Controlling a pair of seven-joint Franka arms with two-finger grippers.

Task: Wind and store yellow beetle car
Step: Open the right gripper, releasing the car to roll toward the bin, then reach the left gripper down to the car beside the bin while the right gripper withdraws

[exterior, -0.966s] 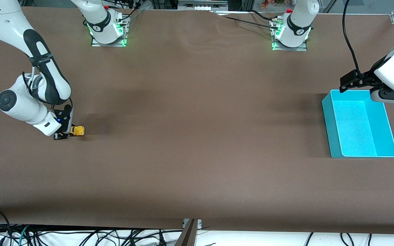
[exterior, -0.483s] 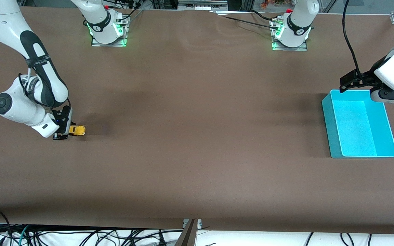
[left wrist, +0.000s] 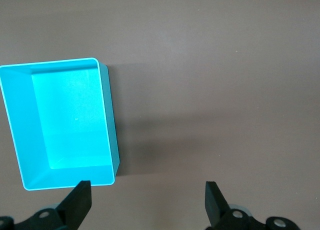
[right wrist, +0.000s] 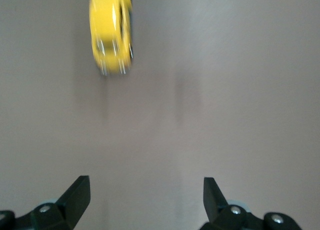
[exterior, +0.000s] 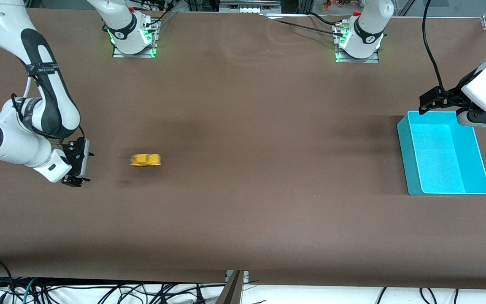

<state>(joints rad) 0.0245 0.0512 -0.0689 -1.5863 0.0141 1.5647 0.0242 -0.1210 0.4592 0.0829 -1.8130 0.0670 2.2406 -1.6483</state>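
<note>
1. The yellow beetle car (exterior: 145, 159) streaks blurred across the brown table (exterior: 243, 202), apart from the right gripper (exterior: 75, 169), whose fingers stand spread and empty near the right arm's end.
2. The left gripper (left wrist: 148, 200) waits, fingers apart, above the cyan bin (exterior: 403, 139).
3. Winding looks finished; next comes catching the car and binning it.

On the brown cloth-covered table (exterior: 243, 211) stand one tiny bright yellow rounded toy beetle car (exterior: 145, 160), one open rectangular cyan plastic bin (exterior: 403, 143), and two white robot arms, each ending in one black two-finger gripper, right (exterior: 76, 162) and left (left wrist: 146, 199).
</note>
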